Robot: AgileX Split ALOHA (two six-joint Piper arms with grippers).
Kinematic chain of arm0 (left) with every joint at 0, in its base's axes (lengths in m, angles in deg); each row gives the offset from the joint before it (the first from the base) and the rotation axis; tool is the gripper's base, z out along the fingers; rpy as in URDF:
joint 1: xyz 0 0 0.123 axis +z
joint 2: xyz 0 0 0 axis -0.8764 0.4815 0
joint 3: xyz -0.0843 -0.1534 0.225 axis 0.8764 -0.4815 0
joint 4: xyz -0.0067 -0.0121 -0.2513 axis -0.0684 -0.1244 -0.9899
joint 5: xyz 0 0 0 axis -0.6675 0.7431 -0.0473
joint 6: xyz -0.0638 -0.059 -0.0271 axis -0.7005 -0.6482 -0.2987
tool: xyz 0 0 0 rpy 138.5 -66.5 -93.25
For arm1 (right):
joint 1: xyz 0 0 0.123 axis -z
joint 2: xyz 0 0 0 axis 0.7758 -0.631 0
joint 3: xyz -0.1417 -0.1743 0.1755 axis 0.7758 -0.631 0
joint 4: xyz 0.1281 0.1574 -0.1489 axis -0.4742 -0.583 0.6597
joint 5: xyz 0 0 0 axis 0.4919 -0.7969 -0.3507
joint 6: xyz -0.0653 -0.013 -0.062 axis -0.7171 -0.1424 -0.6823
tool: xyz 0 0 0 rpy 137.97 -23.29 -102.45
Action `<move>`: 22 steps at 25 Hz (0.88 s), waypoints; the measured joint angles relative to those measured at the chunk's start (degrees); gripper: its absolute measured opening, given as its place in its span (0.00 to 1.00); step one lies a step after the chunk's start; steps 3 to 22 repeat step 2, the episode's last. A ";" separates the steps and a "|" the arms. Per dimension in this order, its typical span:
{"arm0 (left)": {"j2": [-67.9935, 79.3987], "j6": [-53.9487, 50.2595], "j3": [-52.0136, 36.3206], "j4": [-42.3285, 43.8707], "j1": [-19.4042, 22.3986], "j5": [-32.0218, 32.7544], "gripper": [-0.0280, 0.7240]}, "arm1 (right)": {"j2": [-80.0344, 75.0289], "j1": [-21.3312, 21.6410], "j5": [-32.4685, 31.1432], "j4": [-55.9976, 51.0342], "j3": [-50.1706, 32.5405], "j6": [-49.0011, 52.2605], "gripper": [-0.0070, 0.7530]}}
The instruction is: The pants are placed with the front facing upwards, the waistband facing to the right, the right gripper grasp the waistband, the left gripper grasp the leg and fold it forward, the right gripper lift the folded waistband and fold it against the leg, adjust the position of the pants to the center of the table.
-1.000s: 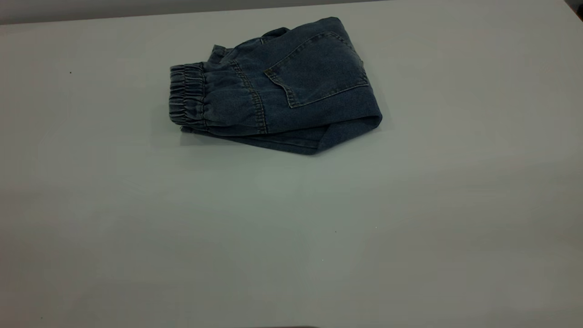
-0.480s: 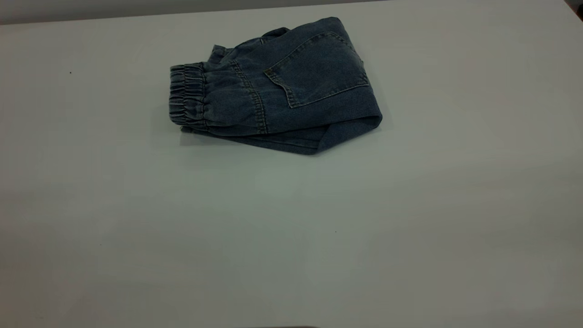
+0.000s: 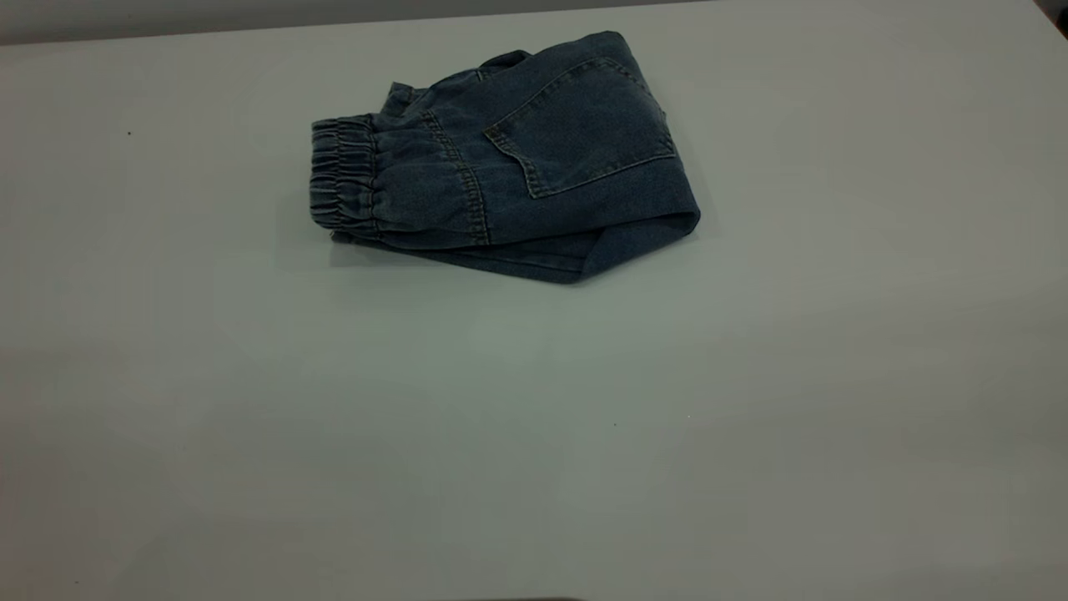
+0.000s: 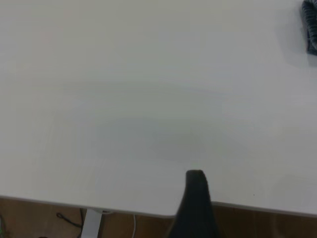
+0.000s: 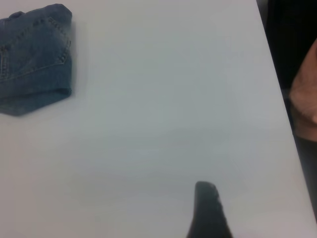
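Toward the far side of the table [image 3: 534, 434] the folded pants [image 3: 517, 159] lie with long axis left-right and waistband [image 3: 340, 179] leftward, well apart from both grippers, neither clearly nearer; how far their jaws stand apart cannot be told

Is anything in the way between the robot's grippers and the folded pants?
Nothing visible. Only bare white table lies between the folded pants and both grippers. The left gripper and right gripper sit back near the table's edge, well apart from the denim.
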 joint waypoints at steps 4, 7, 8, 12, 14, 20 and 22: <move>0.00 0.00 0.00 0.00 0.00 0.00 0.77 | 0.00 0.00 0.00 0.00 0.00 0.00 0.55; 0.00 0.00 0.00 0.00 0.00 0.00 0.77 | 0.00 0.00 0.00 0.00 0.00 0.00 0.55; 0.00 0.00 0.00 0.00 0.00 0.00 0.77 | 0.00 0.00 0.00 0.00 0.00 0.00 0.55; 0.00 0.00 0.00 0.00 0.00 0.00 0.77 | 0.00 0.00 0.00 0.00 0.00 0.00 0.55; 0.00 0.00 0.00 0.00 0.00 0.00 0.77 | 0.00 0.00 0.00 0.00 0.00 0.00 0.55; 0.00 0.00 0.00 0.00 0.00 0.00 0.77 | 0.00 0.00 0.00 0.00 0.00 0.00 0.55; 0.00 0.00 0.00 0.00 0.00 0.00 0.77 | 0.00 0.00 0.00 0.00 0.00 0.00 0.55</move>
